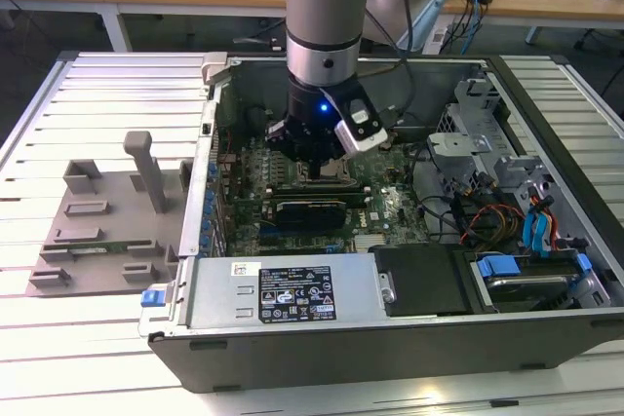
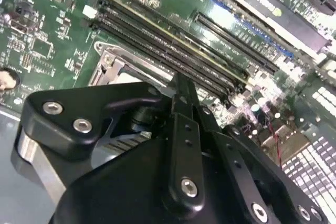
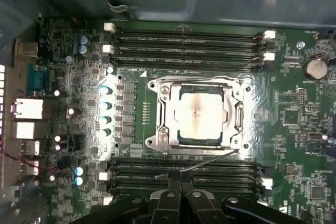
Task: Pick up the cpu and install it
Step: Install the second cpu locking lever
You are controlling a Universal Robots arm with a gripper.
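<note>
The cpu [image 3: 199,114], a silvery square plate with a dark rim, lies flat inside the metal-framed socket [image 3: 164,129] on the green motherboard. My gripper [image 3: 181,178] hovers beside the socket, over the nearby memory slots [image 3: 184,169], with its two black fingers pressed together and nothing between them. The same shut fingertips [image 2: 181,82] show in the second wrist view above the slots. In the exterior view my gripper [image 1: 314,165] reaches down into the open computer case and covers the socket area.
A thin wire lever [image 3: 210,162] runs from the socket toward my fingers. More memory slots [image 3: 184,43] lie on the socket's far side. A grey labelled box [image 1: 283,294], a drive cage [image 1: 487,143] and cables [image 1: 487,221] crowd the case. A grey fixture plate [image 1: 97,221] sits outside.
</note>
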